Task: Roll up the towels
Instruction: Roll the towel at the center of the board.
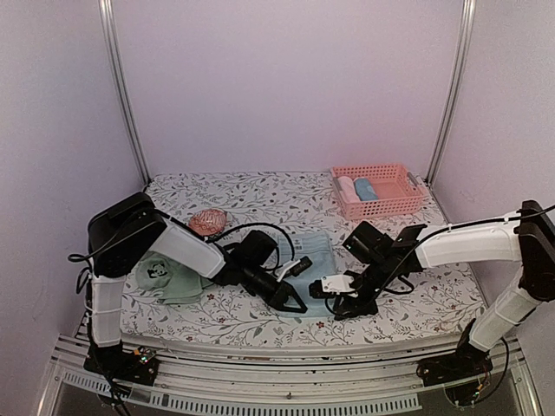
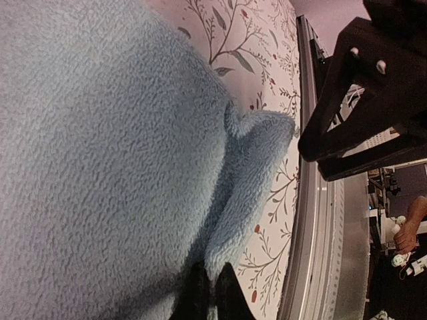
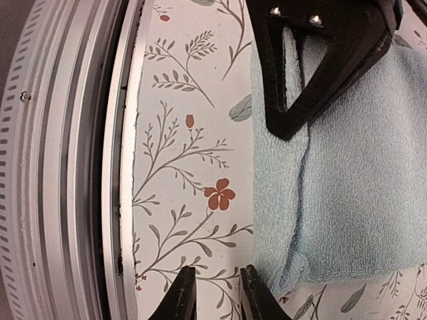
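A light blue towel [image 1: 317, 254] lies flat in the middle of the floral table cover, with its near edge folded over. My left gripper [image 1: 299, 304] is at that near edge. In the left wrist view the left gripper [image 2: 212, 267] is shut on a raised fold of the blue towel [image 2: 100, 147]. My right gripper [image 1: 336, 310] is just right of it at the towel's near right corner. In the right wrist view the right gripper [image 3: 217, 268] is slightly open and empty over the cover, beside the towel's corner [image 3: 347, 200].
A crumpled green towel [image 1: 170, 279] lies at the left, with an orange-pink bundle [image 1: 208, 222] behind it. A pink basket [image 1: 388, 206] at the back right holds two rolled towels [image 1: 356, 189]. The table's metal front rail [image 3: 73, 167] runs close to both grippers.
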Robot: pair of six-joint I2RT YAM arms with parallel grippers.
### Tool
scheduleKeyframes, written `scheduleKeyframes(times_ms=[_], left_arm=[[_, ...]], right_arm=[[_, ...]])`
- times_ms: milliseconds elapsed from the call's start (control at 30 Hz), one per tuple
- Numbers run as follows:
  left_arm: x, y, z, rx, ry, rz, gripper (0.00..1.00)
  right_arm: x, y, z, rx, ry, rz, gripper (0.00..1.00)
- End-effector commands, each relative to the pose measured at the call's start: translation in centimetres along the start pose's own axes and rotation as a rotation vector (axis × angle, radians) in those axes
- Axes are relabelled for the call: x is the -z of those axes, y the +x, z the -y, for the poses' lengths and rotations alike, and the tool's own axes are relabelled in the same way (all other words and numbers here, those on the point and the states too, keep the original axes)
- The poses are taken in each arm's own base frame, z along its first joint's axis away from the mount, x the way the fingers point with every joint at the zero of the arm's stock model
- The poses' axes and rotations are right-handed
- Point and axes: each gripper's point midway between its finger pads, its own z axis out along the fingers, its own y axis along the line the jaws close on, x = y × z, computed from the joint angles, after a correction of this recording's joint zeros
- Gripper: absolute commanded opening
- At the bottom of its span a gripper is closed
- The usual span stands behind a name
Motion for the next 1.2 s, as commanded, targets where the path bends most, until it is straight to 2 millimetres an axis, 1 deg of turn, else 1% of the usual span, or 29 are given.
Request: scheduleKeyframes(times_ms=[0, 133, 233, 333, 533, 600, 667, 767, 833, 933, 1067, 1167], left_arm=[[-0.5, 3.3, -3.6, 0.155, -0.097, -0.072, 0.0], [-0.5, 3.4, -3.7, 0.159, -0.105, -0.075, 0.0], [-0.5, 3.8, -3.9, 0.166, -0.108, -0.082, 0.0], [-0.5, 3.8, -3.9, 0.168, -0.109, -0.084, 0.0], [-0.5, 3.9, -4.2, 0.174, -0.112, -0.092, 0.0], [-0.5, 3.9, -4.3, 0.178, -0.114, -0.095, 0.0], [-0.4, 3.9, -4.3, 0.179, -0.115, -0.095, 0.0], [-0.3, 3.8, -4.3, 0.178, -0.115, -0.093, 0.0], [-0.3, 3.8, -4.4, 0.181, -0.116, -0.093, 0.0], [-0.3, 3.9, -4.5, 0.181, -0.118, -0.09, 0.0], [-0.3, 3.9, -4.5, 0.184, -0.115, -0.089, 0.0], [-0.2, 3.9, -4.5, 0.184, -0.116, -0.091, 0.0]], right_arm=[[-0.2, -2.3, 2.8, 0.117, 0.196, 0.019, 0.23], [-1.6, -2.3, 2.8, 0.157, 0.22, -0.021, 0.23], [-2.2, -2.2, 2.7, 0.173, 0.226, -0.039, 0.23], [-2.3, -2.4, 2.8, 0.183, 0.232, -0.036, 0.22], [-1.7, -3.0, 2.9, 0.207, 0.278, -0.029, 0.23], [-1.3, -3.5, 2.5, 0.225, 0.28, -0.025, 0.24], [-1.0, -4.0, 1.3, 0.254, 0.248, -0.016, 0.24], [-1.3, -4.0, 0.1, 0.282, 0.201, -0.015, 0.24], [-1.8, -3.7, 0.3, 0.272, 0.2, -0.03, 0.23], [-2.8, -3.0, 1.6, 0.25, 0.245, -0.071, 0.22], [-3.6, -2.4, 2.7, 0.237, 0.289, -0.102, 0.21], [-4.4, -1.5, 3.0, 0.225, 0.29, -0.137, 0.21]])
